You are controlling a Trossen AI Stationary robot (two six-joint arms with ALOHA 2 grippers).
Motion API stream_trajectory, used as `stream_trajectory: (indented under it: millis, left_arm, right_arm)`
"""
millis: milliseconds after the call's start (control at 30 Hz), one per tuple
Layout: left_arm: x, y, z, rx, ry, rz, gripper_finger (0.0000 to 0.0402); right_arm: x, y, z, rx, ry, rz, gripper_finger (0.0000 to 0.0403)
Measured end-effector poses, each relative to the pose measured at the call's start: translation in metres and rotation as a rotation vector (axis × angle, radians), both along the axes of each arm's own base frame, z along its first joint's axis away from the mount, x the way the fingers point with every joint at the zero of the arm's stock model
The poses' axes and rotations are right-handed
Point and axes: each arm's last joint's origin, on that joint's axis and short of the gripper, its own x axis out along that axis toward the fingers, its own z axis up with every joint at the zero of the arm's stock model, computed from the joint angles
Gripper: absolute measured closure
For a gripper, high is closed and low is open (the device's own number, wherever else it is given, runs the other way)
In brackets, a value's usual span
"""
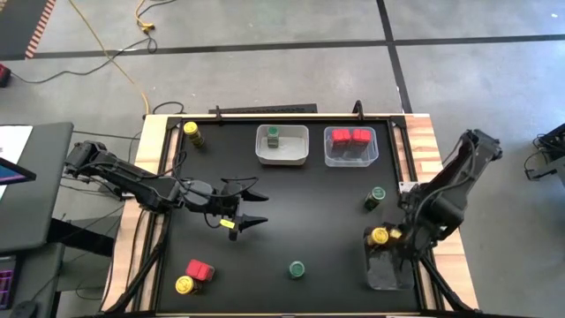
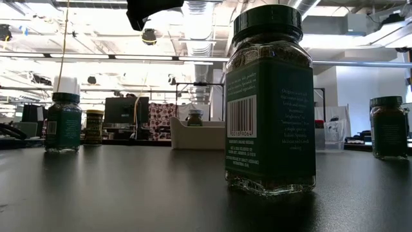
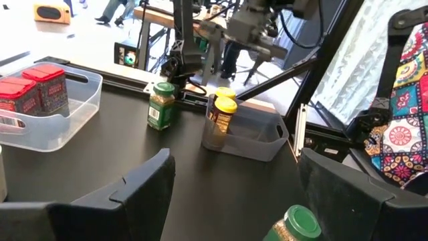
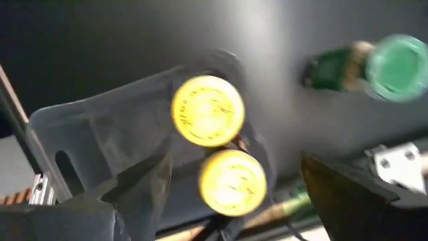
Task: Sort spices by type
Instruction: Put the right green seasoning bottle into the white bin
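Right gripper (image 1: 386, 237) is over the clear bin (image 1: 388, 276) at the near right corner of the desk (image 1: 309, 199), jaws spread and nothing between them. The right wrist view shows two yellow-lidded jars (image 4: 208, 110) upright and touching inside that bin; the step in hand appears to be the release of a yellow jar into it. To finish it well: lift straight up so neither finger clips a lid or drags the bin wall, and confirm both jars stand free before moving off. Left gripper (image 1: 248, 208) hovers mid-desk left of centre, jaws open and empty. Remaining spices: one green-lidded jar (image 1: 374, 197) just beyond the right gripper, near the right edge; another green jar (image 1: 297, 269) at the near middle; a red box (image 1: 199, 269) touching a yellow jar (image 1: 184, 285) at the near left; a lone yellow jar (image 1: 192, 133) at the far left. The white bin (image 1: 282, 156) at the far side holds one green jar; the clear bin beside it (image 1: 350, 159) holds the red boxes. Judgement: the green jar near the right edge is the closest next pick for the right arm; approach from above and grip on the body below the lid.
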Motion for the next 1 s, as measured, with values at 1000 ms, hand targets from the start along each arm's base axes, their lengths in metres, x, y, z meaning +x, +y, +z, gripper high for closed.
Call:
stream_trajectory:
  millis: [1000]
  left_arm:
    - [-0.001, 0.000, 0.001, -0.156, 0.008, -0.007, 0.0099]
  right_arm:
    - [-0.012, -0.026, 0.017, -0.020, -0.288, -0.476, 0.0049]
